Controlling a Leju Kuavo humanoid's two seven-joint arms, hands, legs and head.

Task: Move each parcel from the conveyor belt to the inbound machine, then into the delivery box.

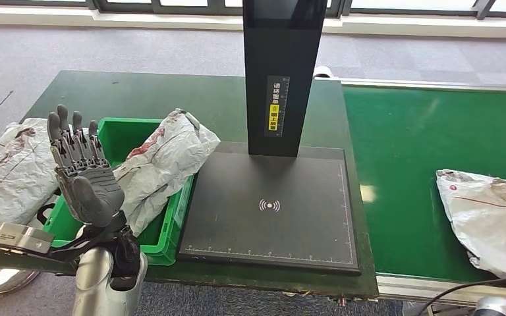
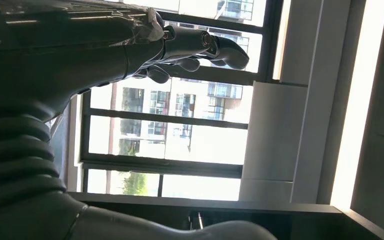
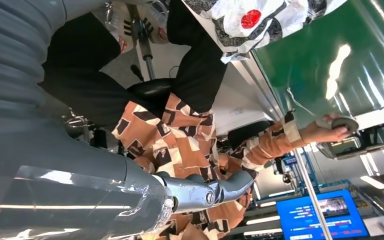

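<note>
My left hand (image 1: 85, 174) is raised upright over the near edge of the green delivery box (image 1: 171, 217), fingers spread and holding nothing — a grey parcel (image 1: 161, 164) lies slumped across the box, hanging over its rim toward the black inbound machine (image 1: 270, 210). I see my right hand (image 3: 200, 192) low beside the conveyor belt (image 1: 402, 151), fingers outstretched and empty, a person in a patterned shirt (image 3: 180, 145) beyond it. Another parcel (image 1: 487, 217) rests on the belt's near right — a third bag (image 1: 13, 174) lies left of the box.
</note>
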